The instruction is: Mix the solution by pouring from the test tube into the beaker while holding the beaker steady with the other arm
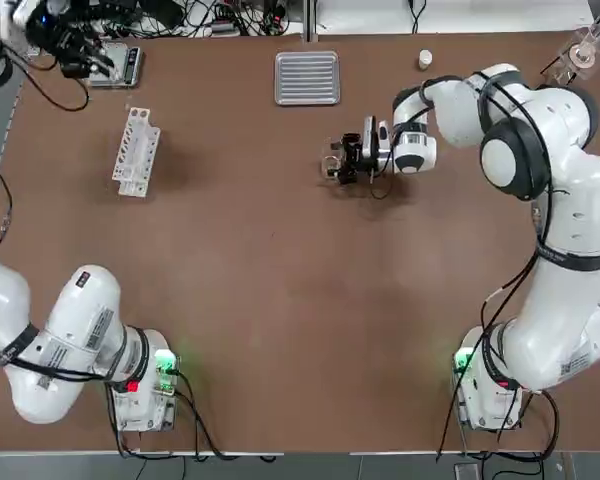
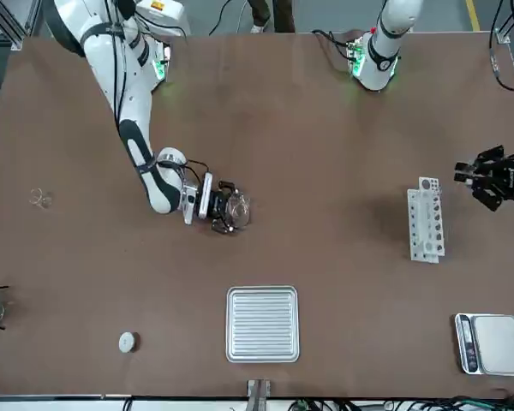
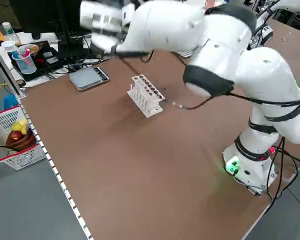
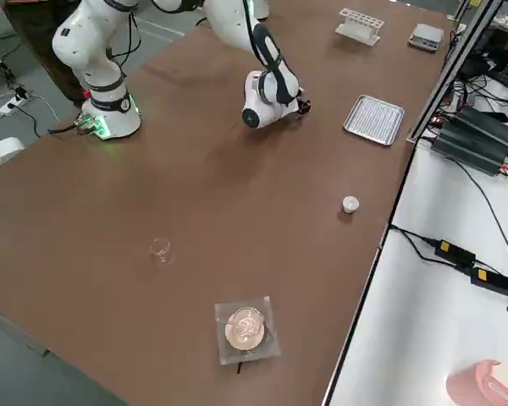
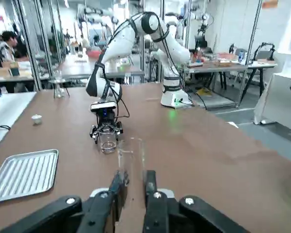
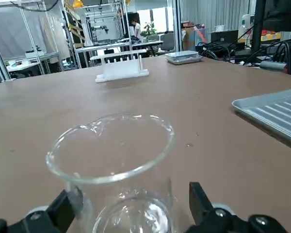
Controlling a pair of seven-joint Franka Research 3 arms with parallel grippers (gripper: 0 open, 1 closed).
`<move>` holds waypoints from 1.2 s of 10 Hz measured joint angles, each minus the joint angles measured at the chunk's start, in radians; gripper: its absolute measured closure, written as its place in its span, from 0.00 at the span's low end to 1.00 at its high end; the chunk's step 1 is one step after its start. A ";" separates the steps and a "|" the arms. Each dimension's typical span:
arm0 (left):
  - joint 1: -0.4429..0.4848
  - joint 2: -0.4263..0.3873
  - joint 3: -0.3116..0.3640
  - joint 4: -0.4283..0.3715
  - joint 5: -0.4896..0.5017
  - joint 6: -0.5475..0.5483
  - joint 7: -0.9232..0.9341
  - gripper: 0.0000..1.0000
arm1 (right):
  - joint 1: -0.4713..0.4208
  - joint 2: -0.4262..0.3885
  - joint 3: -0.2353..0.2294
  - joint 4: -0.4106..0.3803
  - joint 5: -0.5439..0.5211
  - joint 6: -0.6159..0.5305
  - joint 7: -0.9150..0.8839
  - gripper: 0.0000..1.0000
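Note:
The beaker (image 6: 111, 150), a small clear glass cup, stands on the brown table right of its middle (image 1: 332, 164). My right gripper (image 1: 344, 160) lies low and level around it, open, one finger (image 6: 63, 209) at each side of the glass. At the far left of the table, my left gripper (image 1: 80, 55) hangs above the surface, shut on a clear test tube (image 5: 131, 158) that points up between its fingers. From the left wrist view the beaker (image 5: 107, 144) and the right gripper show farther off.
A white tube rack (image 1: 135, 150) stands near the left gripper, with a scale (image 1: 115, 65) behind it. A ribbed metal tray (image 1: 307, 78) lies beyond the beaker, a small white cap (image 1: 425, 60) to its right. A flask on a stand (image 1: 585, 50) sits at the far right corner.

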 joint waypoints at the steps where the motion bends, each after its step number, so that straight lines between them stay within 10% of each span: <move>1: -0.004 0.016 0.061 -0.001 -0.022 -0.009 0.041 0.79 | -0.002 0.000 0.000 -0.001 0.000 0.000 0.000 0.00; 12: -0.128 0.049 0.288 0.017 -0.032 0.101 0.241 0.79 | -0.022 0.000 0.004 -0.017 -0.002 -0.001 0.000 0.00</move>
